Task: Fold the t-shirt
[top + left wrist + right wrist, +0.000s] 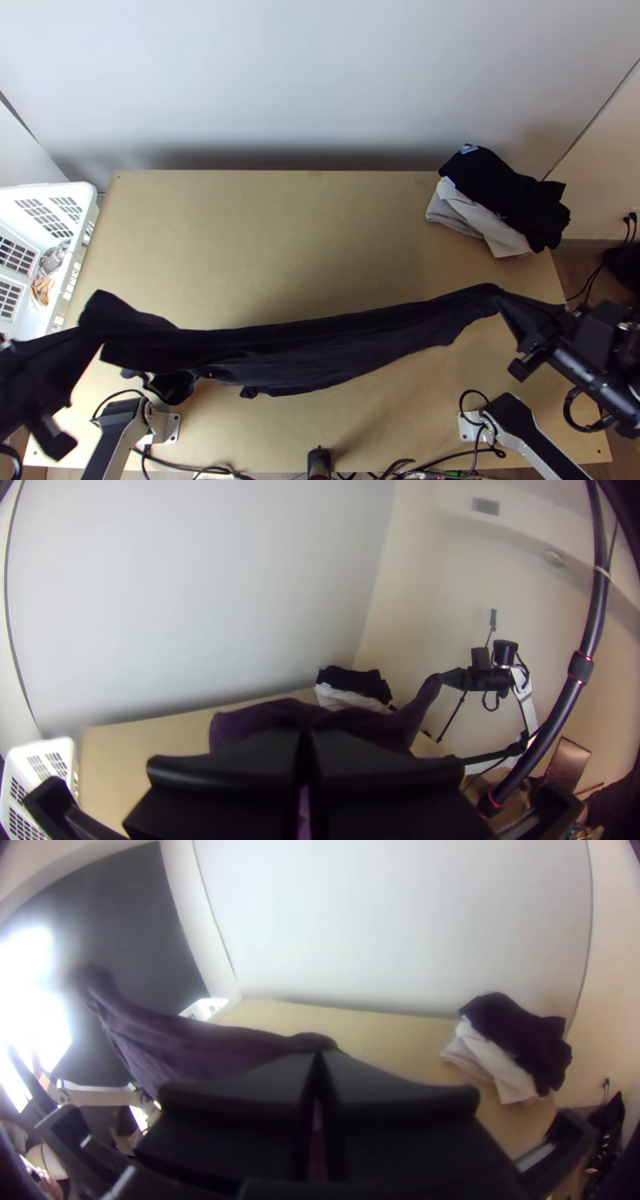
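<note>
1 dark t-shirt (320, 348), 2 grippers, stretched across the table (280, 240).
We find the t-shirt drawn out in a long, bunched band over the table's near half; the left gripper (40, 378) pinches 1 end near the table's left edge, the right gripper (548, 332) pinches the other near its right edge. We count 1 pile, black cloth (504, 192) over pale cloth (480, 222), at the table's far right corner, and 1 white basket (68, 268) beside its left edge.

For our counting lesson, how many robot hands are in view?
2. The left hand, near the left side of the table, is shut on one end of the dark t-shirt; the right hand, near the table's right side, is shut on the other.
</note>
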`<state>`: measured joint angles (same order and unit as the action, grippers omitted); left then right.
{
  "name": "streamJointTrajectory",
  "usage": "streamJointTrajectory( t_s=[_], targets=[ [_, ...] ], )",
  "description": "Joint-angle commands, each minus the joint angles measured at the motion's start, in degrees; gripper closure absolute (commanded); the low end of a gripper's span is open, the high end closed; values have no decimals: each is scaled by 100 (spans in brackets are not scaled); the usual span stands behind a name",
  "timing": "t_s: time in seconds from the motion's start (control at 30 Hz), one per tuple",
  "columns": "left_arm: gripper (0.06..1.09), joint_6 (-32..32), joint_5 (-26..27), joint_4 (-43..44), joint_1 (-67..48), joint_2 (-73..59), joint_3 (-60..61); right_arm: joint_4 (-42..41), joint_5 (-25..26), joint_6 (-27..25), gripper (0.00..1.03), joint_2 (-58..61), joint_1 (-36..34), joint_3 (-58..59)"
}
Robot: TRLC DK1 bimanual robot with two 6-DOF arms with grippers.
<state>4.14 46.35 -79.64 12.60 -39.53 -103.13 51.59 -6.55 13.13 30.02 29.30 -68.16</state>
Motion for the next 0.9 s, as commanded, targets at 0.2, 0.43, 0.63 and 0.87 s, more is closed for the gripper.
streamJointTrajectory(
  t_s=[0.2, 0.43, 0.63, 0.87],
  targets=[
    [105, 201, 50, 827, 58, 174, 3071, -861, -57, 226, 100, 4, 164, 1604],
    [105, -221, -908, 2383, -829, 59, 4679, -1732, -66, 472, 100, 540, 199, 2422],
    [105, -783, -1813, 3613, -1928, -494, 5198, -2364, -66, 472, 100, 1313, 199, 2501],
    [105, -854, -2104, 4756, -2236, -1611, 5365, -3024, -57, 454, 100, 2236, -38, 2439]
  ],
)
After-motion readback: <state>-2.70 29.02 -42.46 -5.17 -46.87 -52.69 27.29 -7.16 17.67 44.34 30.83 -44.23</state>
